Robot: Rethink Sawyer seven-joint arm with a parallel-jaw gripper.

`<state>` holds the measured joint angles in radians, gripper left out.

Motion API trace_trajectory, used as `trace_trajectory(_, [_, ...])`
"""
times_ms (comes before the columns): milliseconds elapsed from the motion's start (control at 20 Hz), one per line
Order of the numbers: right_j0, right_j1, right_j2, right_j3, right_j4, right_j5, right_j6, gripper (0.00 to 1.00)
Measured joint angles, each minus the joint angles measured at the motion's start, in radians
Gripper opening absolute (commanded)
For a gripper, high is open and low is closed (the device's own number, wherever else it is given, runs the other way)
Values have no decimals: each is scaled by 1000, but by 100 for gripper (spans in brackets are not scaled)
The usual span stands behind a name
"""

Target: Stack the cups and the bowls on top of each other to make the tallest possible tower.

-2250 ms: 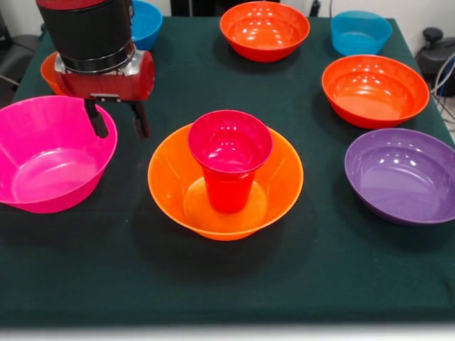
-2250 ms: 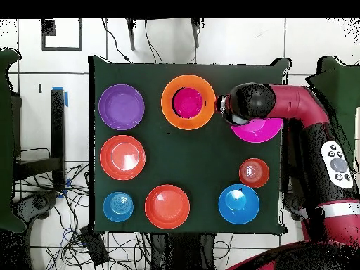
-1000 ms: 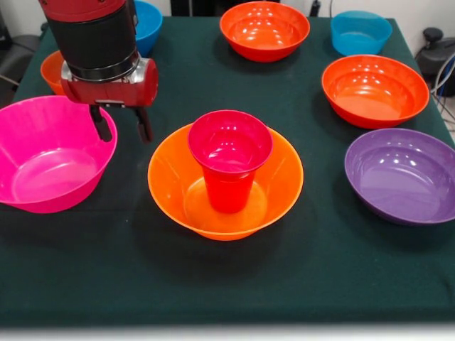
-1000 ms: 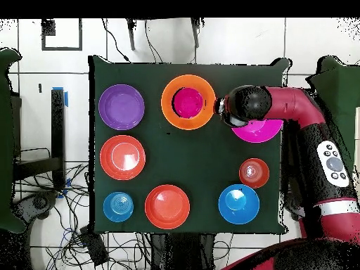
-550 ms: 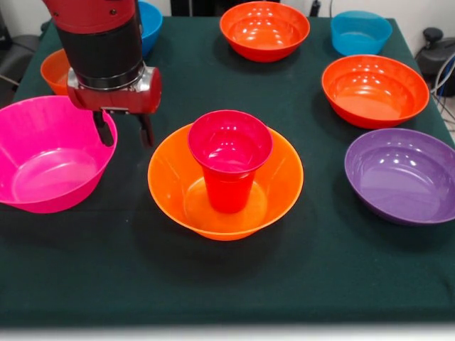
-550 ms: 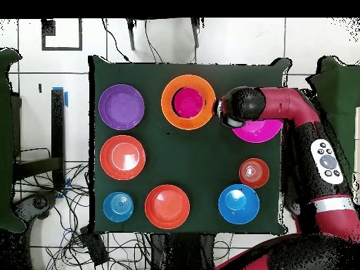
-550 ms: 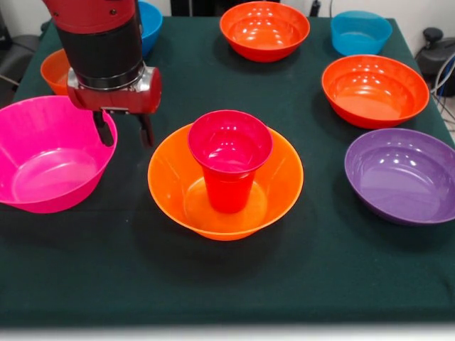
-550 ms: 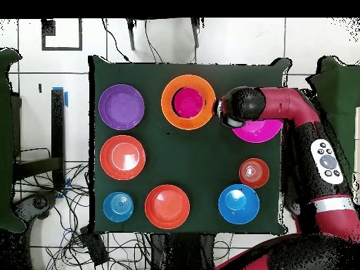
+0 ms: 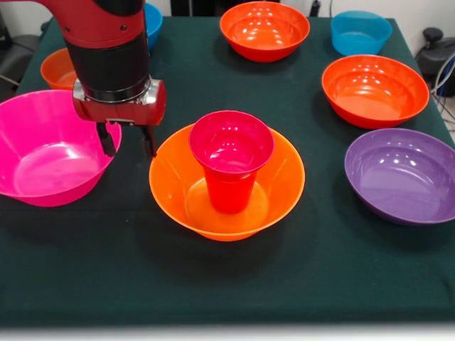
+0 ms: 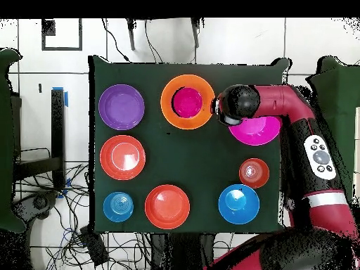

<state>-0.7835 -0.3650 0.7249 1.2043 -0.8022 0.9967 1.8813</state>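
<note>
A red tumbler cup point(image 9: 231, 153) stands upright inside the large yellow-orange bowl point(image 9: 277, 192) at the table's middle; together they form the tower. In the overhead view the cup point(image 10: 187, 103) sits in that bowl point(image 10: 169, 112). My gripper point(image 9: 129, 148) is open and empty, fingers pointing down. It hangs over the gap between the large pink bowl point(image 9: 43, 153) and the yellow-orange bowl. One fingertip is at the pink bowl's rim, the other at the yellow-orange bowl's rim. In the overhead view the wrist point(image 10: 230, 105) hides the fingers.
Other bowls stand around: purple point(image 9: 402, 174), two orange-red point(image 9: 375, 89) point(image 9: 264, 28), a small blue one point(image 9: 360, 32), a blue one point(image 9: 151, 18) and a small orange one point(image 9: 57, 67) behind the arm. The table's front strip point(image 9: 227, 284) holds nothing.
My gripper has moved straight down, and now stands between the pink and yellow-orange bowls. The pink bowl has shifted slightly. The cup and other bowls have not moved.
</note>
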Motion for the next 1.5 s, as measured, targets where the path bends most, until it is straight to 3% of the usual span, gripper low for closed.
trace_trajectory(1500, [15,0,-74,-14,-20,-4,0,100])
